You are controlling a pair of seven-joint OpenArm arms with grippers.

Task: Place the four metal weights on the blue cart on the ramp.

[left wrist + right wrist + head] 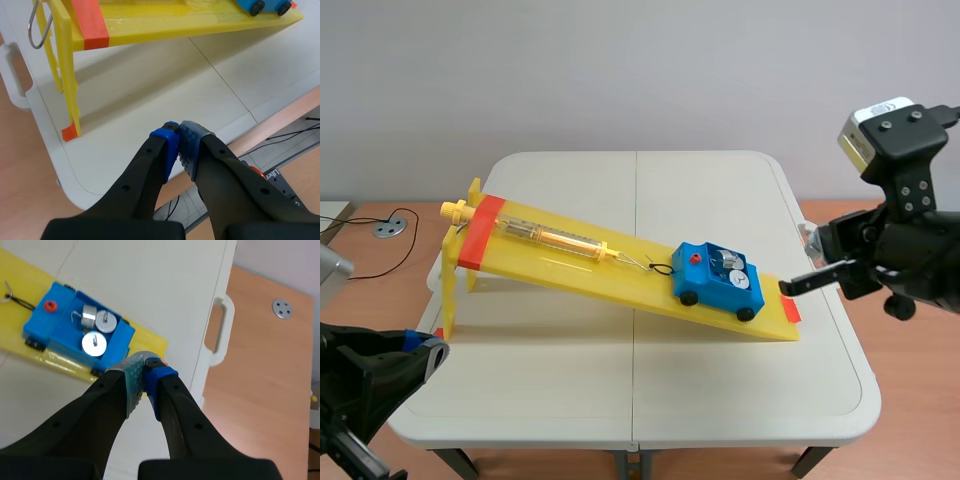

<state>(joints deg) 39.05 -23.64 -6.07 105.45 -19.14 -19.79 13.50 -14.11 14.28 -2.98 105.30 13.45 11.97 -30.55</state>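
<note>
A blue cart (715, 278) sits near the low end of the yellow ramp (570, 262). In the right wrist view three metal weights lie in the cart (55, 327): one on its side (89, 315), and two upright, one (106, 321) beside it and one (93, 344) nearer my gripper. My right gripper (788, 286) hangs shut and empty just past the ramp's low end, beside the cart; in its own view the right gripper (145, 364) is over the ramp's edge. My left gripper (432, 350) is shut on nothing at the table's near left edge, and the left gripper (177, 132) points toward the ramp's leg (70, 90).
A clear spring scale tube (560, 237) lies along the ramp, joined to the cart by a string. Orange tape (480, 230) crosses the ramp's high end. The white folding table (640, 400) has a side handle (220, 330). A wooden desk with a metal disc (388, 226) surrounds it.
</note>
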